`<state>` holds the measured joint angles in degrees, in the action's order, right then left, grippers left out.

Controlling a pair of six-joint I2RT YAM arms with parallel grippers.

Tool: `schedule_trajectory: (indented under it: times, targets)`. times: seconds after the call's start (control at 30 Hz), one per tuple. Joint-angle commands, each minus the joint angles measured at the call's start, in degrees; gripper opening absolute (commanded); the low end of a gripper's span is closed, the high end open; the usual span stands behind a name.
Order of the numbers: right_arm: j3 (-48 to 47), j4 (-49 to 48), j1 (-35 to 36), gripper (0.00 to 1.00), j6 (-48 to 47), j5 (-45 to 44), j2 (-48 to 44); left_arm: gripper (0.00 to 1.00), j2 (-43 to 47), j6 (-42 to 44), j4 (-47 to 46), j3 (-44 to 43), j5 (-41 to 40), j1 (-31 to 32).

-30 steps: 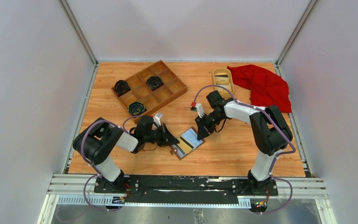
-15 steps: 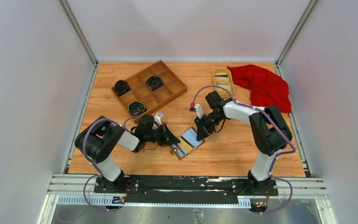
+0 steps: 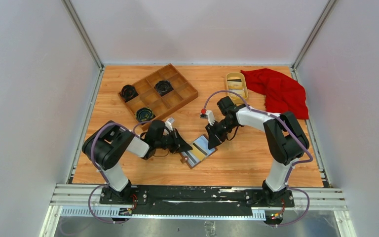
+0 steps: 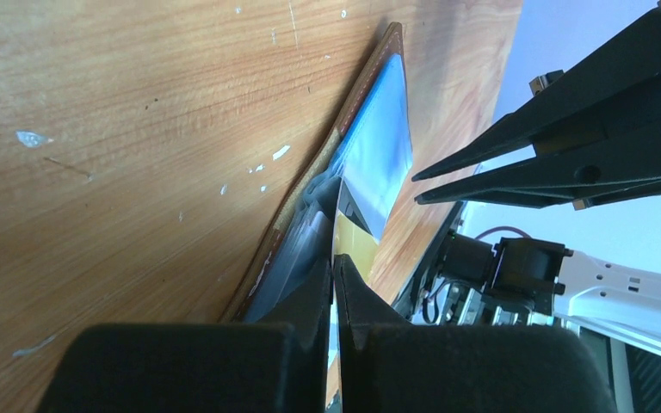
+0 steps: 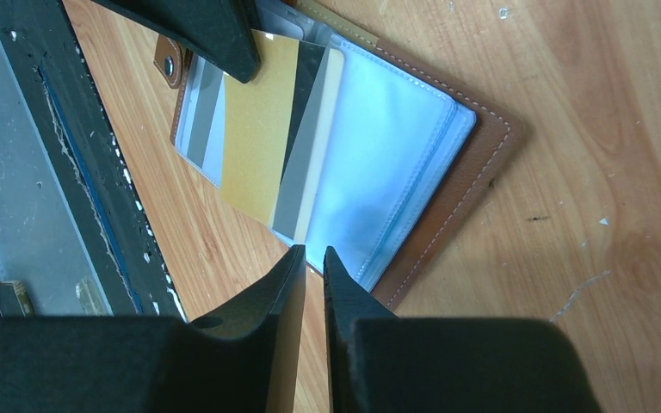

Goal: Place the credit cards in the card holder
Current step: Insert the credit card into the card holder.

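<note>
right wrist view: i see left gripper [image 5: 224, 52] pinching the gold card [image 5: 262, 129] over card holder [image 5: 413, 172]; right gripper [image 5: 311, 258] nearly closed, empty, beside its edge.

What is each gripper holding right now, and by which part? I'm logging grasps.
The left gripper is pinching the gold card by its near edge, over the open card holder. The right gripper holds nothing, its jaws nearly closed.
</note>
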<state>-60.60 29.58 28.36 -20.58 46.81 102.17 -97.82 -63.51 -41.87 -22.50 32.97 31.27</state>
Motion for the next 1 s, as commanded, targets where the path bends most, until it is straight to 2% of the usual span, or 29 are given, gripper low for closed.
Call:
schedule_trajectory:
  times: [0.0, 0.2, 0.43, 0.63, 0.73, 0.9, 0.97]
  targets:
    - [-1.54, 1.35, 0.91, 0.17, 0.45, 0.47, 0.44, 0.01, -2.1, 1.03, 2.73, -0.88, -1.96, 0.61]
    - [-1.63, 1.51, 1.0, 0.21, 0.12, 1.08, 0.25, 0.07, -3.25, 0.45, 2.76, -2.48, -2.48, 1.5]
    - [-2.6, 2.95, 0.99, 0.28, -1.59, 0.54, -0.7, 0.24, -1.58, 0.29, 2.78, -2.75, -3.58, 1.69]
    - [-2.79, 4.34, 1.9, 0.37, -5.76, -0.13, -5.25, 0.37, -0.84, 1.01, 2.8, -2.45, -4.28, 1.69]
    - [-2.07, 3.24, 6.39, 0.5, -7.46, -4.58, -8.41, 0.38, -1.33, 1.18, 2.78, -2.71, -4.06, 1.65]
    - [-2.39, 0.48, 16.21, 0.8, -7.16, -19.25, -9.61, 0.41, -1.4, 1.37, 2.76, -2.47, -4.13, 1.68]
    - [-2.46, -0.72, 17.73, 0.86, -5.91, -22.41, -9.01, 0.41, -1.48, 1.49, 2.8, -2.38, -4.14, 1.66]
